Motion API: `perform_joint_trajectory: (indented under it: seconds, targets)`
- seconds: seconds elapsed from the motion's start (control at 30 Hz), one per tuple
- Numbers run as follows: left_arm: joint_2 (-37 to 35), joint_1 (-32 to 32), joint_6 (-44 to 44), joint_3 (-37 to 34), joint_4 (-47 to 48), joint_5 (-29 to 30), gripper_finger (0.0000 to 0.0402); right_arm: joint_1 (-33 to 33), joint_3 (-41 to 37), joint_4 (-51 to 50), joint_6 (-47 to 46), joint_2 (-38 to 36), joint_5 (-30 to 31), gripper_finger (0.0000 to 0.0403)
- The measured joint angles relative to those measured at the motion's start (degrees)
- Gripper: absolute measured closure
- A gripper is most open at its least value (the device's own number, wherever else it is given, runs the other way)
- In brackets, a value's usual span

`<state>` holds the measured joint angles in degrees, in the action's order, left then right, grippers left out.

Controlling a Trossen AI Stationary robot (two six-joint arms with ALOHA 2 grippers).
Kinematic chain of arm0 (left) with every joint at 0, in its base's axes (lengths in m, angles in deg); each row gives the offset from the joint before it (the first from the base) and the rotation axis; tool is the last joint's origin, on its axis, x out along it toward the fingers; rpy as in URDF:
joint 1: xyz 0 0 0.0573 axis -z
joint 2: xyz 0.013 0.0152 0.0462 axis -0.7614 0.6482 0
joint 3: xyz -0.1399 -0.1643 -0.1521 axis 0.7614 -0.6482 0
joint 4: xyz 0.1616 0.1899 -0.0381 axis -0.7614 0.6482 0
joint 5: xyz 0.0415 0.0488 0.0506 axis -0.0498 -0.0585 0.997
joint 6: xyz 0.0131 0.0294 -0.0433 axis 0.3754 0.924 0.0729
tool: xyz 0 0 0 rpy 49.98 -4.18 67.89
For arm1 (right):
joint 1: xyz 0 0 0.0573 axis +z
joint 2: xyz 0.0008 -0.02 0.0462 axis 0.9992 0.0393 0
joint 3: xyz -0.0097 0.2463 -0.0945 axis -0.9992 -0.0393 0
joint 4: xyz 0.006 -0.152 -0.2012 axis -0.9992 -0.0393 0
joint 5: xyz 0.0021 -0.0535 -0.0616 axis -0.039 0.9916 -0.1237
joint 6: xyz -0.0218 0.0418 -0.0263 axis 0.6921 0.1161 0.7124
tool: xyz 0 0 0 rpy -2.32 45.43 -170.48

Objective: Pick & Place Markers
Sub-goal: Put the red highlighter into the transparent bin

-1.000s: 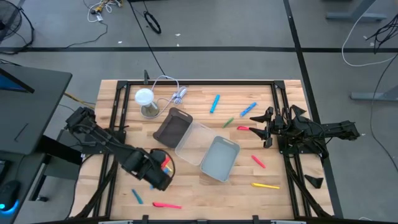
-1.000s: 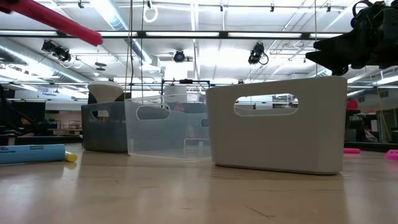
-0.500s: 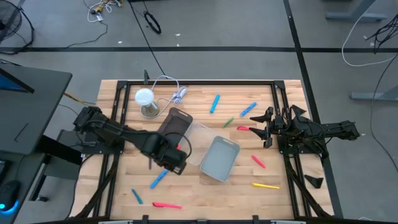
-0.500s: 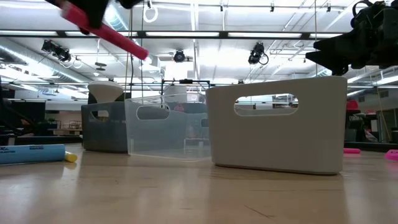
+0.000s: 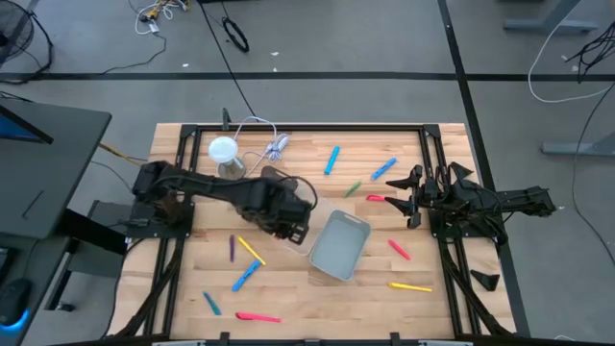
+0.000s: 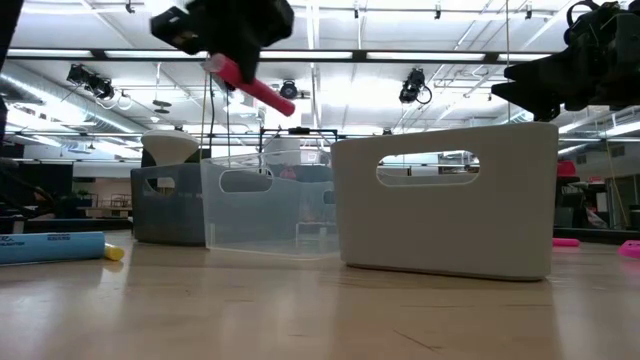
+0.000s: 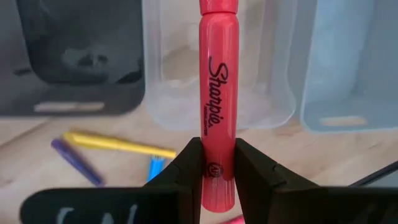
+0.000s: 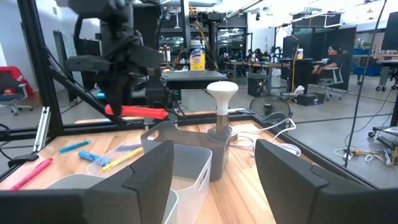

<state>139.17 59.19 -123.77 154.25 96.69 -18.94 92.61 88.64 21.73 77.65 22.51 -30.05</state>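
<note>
My left gripper [image 5: 288, 213] hangs over the clear bin [image 7: 261, 99], shut on a pink marker [image 7: 217, 93] that also shows in the low view [image 6: 250, 85]. The clear bin stands between a dark bin [image 5: 264, 192] and a grey-blue bin [image 5: 339, 245]. Several loose markers lie flat on the table: purple [image 5: 232, 248], yellow [image 5: 251, 250], blue [image 5: 245, 276], blue [image 5: 332, 160], pink [image 5: 377, 198], yellow [image 5: 410, 286]. My right gripper [image 5: 411, 197] waits open at the table's right side, with nothing between its fingers. My left gripper pinches the pink marker's barrel near one end [image 7: 217, 173] between its two fingers [image 7: 189, 168]. The fingers come from above, pointing down, and lie across the marker. The marker is lifted clear above the clear bin, slanting, with its long free end lower [image 6: 285, 107].
A white round-topped lamp [image 5: 223, 154] and a white cable bundle [image 5: 274, 146] sit at the far left of the table. A black frame [image 5: 288, 127] runs around the tabletop. Bare wood lies along the near edge between the loose markers.
My left gripper has carried the pink marker from the table's near left toward the right and far side, and now stands over the clear bin. It stayed shut on the marker and rolled a little. The purple and yellow markers it covered now show.
</note>
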Motion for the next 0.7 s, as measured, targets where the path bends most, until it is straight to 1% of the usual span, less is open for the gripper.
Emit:
perform_joint_trajectory:
  seconds: [0.17, 0.33, 0.53, 0.7]
  targets:
    - [1.9, -2.8, 2.9, 3.1, 0.5, 0.0, 0.0330, 0.0, 0.0, 0.0, 0.0, 0.0, 0.0, 0.0174]
    - [1.9, -5.0, 4.1, 3.6, 0.8, 0.0, 0.0330, 0.0, 0.0, 0.0, 0.0, 0.0, 0.0, 0.0174]
    - [2.0, -5.3, 4.7, 3.6, 0.9, 1.0, 0.0330, 0.0, 0.0, 0.0, 0.0, 0.0, 0.0, 0.0174]
    - [4.0, -5.3, 6.0, 2.4, 0.2, 1.7, 0.0330, 0.0, 0.0, 0.0, 0.0, 0.0, 0.0, 0.0174]
